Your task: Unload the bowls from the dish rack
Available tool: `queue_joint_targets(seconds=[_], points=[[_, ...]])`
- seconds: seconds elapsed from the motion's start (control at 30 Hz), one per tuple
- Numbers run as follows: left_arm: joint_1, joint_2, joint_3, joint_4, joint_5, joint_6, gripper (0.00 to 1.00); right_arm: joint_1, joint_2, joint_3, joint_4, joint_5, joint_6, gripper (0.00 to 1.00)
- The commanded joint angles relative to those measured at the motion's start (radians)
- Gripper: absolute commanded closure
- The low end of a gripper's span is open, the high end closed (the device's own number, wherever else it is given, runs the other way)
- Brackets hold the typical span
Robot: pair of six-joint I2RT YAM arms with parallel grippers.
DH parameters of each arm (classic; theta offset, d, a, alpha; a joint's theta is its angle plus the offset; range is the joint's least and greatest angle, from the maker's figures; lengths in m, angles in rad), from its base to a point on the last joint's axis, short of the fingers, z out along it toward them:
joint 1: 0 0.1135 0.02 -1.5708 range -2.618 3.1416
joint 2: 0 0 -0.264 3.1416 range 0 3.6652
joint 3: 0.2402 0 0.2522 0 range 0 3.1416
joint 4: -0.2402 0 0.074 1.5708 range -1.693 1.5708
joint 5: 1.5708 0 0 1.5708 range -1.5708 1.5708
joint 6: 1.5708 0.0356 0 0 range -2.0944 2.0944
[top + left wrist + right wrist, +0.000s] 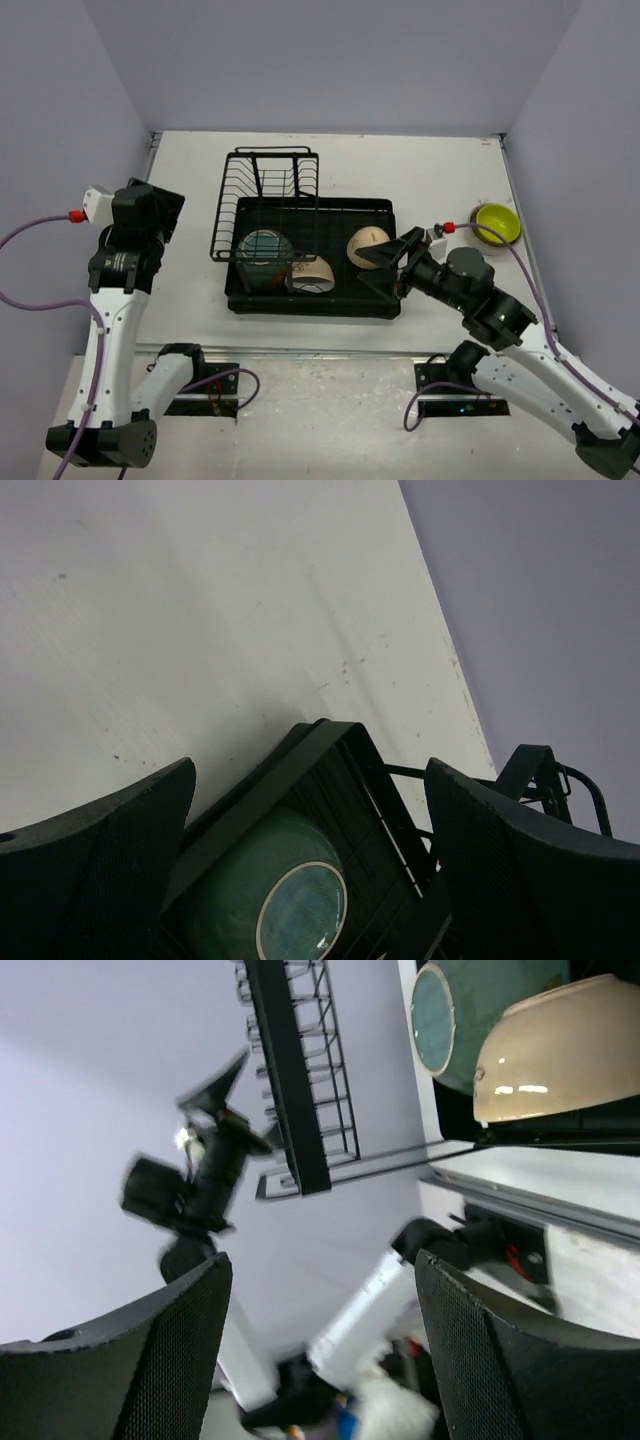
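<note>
The right gripper [392,250] stood spread and empty right of centre in the top view, just beside a beige bowl [365,243] in the dish rack [310,306]. Further left in the tray lay a cream bowl [314,276] and a teal bowl [264,250]. A yellow-green bowl [496,223] sat on the table [430,170] near the right edge. The left gripper [310,770], also spread and empty, hung at the left, apart from the rack.

white arms [108,345], black joints [125,268], purple cables [35,224], red connectors [74,215].
</note>
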Motion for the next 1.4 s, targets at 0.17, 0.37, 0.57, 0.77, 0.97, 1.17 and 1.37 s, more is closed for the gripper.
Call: queue_joint_targets(seconds=[0.17,0.37,0.57,0.77,0.97,1.17,1.37], points=[[0.007,-0.134,-0.150,0.040,0.030,-0.387,0.09,0.400,0.042,-0.079,0.014,0.656,0.488,0.33],[0.007,-0.093,-0.071,0.050,0.010,-0.312,0.08,0.624,0.214,-0.068,0.096,0.920,0.566,0.51],[0.007,-0.108,-0.049,0.073,0.015,-0.301,0.07,0.703,0.366,-0.047,0.116,1.036,0.653,0.52],[0.007,-0.097,-0.060,0.077,0.076,-0.344,0.08,0.709,0.406,-0.031,0.126,1.116,0.647,0.51],[0.007,-0.091,-0.051,0.099,0.071,-0.327,0.09,0.711,0.445,-0.050,0.215,1.165,0.635,0.50],[0.007,-0.074,-0.040,0.120,0.097,-0.343,0.09,0.738,0.543,-0.024,0.252,1.254,0.733,0.50],[0.007,-0.051,0.000,0.119,0.097,-0.312,0.09,0.761,0.637,0.035,0.188,1.314,0.885,0.51]])
